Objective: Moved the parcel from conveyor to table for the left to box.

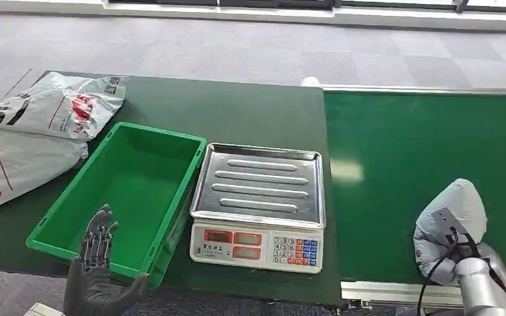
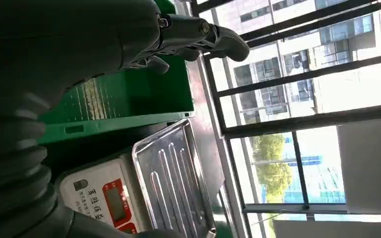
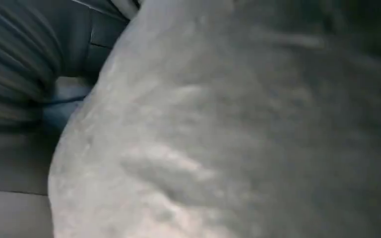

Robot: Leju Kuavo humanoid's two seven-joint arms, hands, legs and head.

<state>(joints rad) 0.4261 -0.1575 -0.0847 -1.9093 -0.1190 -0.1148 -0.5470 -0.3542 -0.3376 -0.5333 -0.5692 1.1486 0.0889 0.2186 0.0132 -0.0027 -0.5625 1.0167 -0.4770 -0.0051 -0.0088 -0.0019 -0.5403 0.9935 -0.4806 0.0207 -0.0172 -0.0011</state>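
A grey plastic parcel (image 1: 449,220) stands bunched up at the near right of the green conveyor belt (image 1: 421,145). My right arm (image 1: 482,291) reaches it from below, and my right hand (image 3: 17,69) holds it, fingers hidden behind the bag. The right wrist view has the parcel (image 3: 238,129) pressed close to the camera. My left hand (image 1: 96,260) hovers open, fingers spread, over the near edge of the empty green box (image 1: 171,139). In the left wrist view its fingers (image 2: 198,34) reach out above the green box (image 2: 129,94).
A weighing scale (image 1: 257,247) with a steel tray (image 1: 260,184) sits between the box and the belt, also seen as the scale (image 2: 104,198) in the left wrist view. Grey mail bags (image 1: 46,112) lie at the table's far left. The dark green table (image 1: 237,105) meets the belt.
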